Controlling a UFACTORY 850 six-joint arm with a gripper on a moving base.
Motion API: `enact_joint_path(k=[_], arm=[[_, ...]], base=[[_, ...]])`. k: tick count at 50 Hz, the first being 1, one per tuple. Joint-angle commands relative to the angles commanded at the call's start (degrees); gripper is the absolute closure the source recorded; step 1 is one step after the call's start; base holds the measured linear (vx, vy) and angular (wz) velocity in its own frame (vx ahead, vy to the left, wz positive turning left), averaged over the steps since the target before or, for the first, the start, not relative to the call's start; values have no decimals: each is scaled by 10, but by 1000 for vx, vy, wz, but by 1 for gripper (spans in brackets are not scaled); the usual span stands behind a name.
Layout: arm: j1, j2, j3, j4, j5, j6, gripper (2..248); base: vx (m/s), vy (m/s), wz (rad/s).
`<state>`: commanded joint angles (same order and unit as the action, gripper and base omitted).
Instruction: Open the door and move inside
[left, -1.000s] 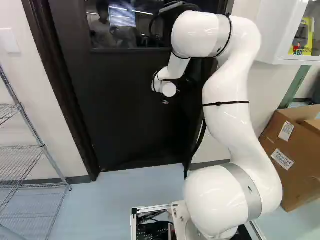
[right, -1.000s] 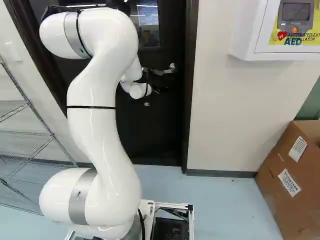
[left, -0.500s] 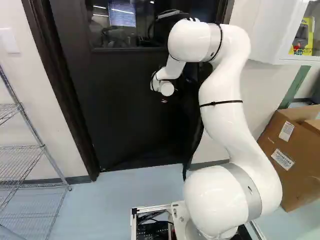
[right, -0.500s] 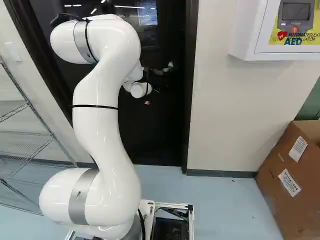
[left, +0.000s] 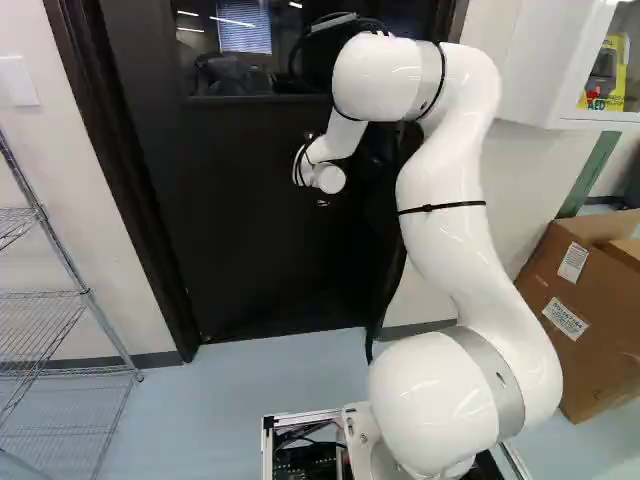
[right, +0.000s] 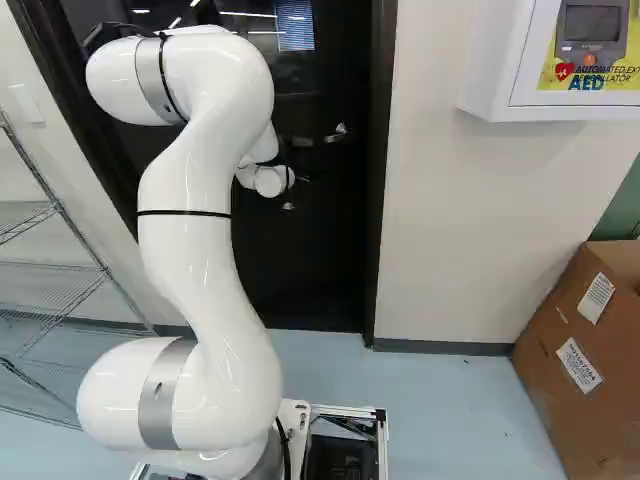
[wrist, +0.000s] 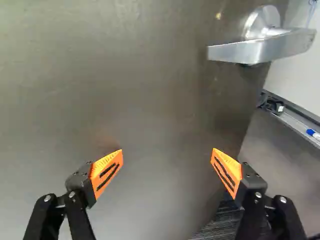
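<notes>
The dark door (left: 240, 230) with a window stands ahead of the arm. In the wrist view the door (wrist: 135, 95) looks ajar: past its handle-side edge show a pale board and a rail. Its silver lever handle (wrist: 250, 49) lies ahead of the gripper, off to one side and untouched. In the right base view the handle (right: 338, 132) is just beyond my wrist. My gripper (wrist: 167, 156) stands wide open facing the door surface, nothing between its orange pads; whether it touches the door I cannot tell. The base views hide the fingers behind the wrist.
The door frame (right: 380, 180) and a pale wall (right: 440, 220) border the handle side. A white AED cabinet (right: 490, 60) hangs there, above cardboard boxes (right: 570, 350). Wire shelving (left: 60, 330) stands left of the door. In the wrist view, a marker (wrist: 313, 134) lies on the rail beyond.
The door's handle side seems to have swung slightly away; reflections in its window have shifted. My arm's upper part and wrist have moved, the wrist a little leftward in the left base view. The base stays put.
</notes>
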<state>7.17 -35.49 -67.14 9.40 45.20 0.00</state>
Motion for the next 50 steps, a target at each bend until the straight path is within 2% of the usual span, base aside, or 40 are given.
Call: enact_joint_path(k=[17, 21, 50], arm=[[22, -17, -24, -102, 0, 0, 3], [27, -24, -33, -117, 0, 0, 3], [53, -53, -72, -127, 0, 0, 3]], base=[[0, 0, 0], [0, 0, 0], [0, 0, 0]])
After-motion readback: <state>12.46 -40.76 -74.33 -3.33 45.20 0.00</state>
